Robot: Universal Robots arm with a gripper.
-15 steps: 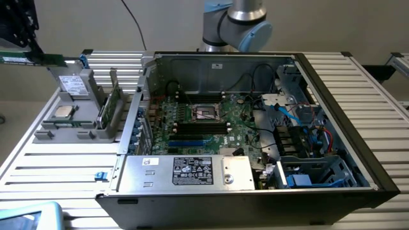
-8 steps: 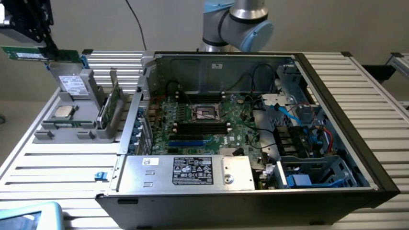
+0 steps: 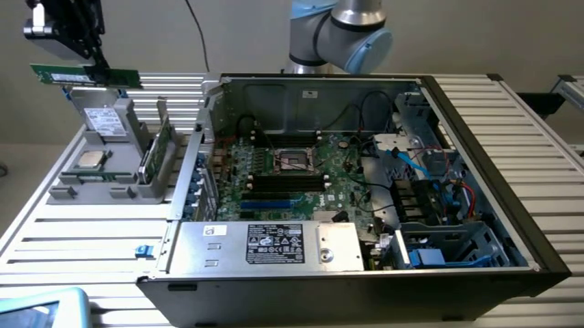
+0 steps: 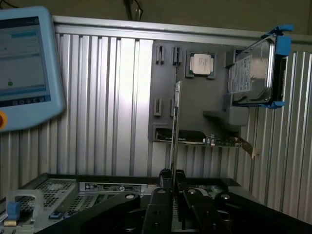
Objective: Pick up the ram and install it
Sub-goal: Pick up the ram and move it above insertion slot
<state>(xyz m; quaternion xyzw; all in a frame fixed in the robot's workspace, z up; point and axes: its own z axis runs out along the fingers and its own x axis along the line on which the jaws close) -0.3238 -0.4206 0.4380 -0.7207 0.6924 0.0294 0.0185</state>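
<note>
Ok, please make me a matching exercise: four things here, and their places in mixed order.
Things: 1 ram; 2 processor chip; 3 motherboard; 4 hard drive.
Places: A inside the open case; B flat on the gray holder; C held in the gripper, in the air; D standing on edge in the holder.
Pairs: 1-C, 2-B, 3-A, 4-D.

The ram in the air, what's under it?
Under the ram, shut in the gripper, sits a gray holder with a hard drive and a silver processor chip. The holder covers the table beneath it.
</note>
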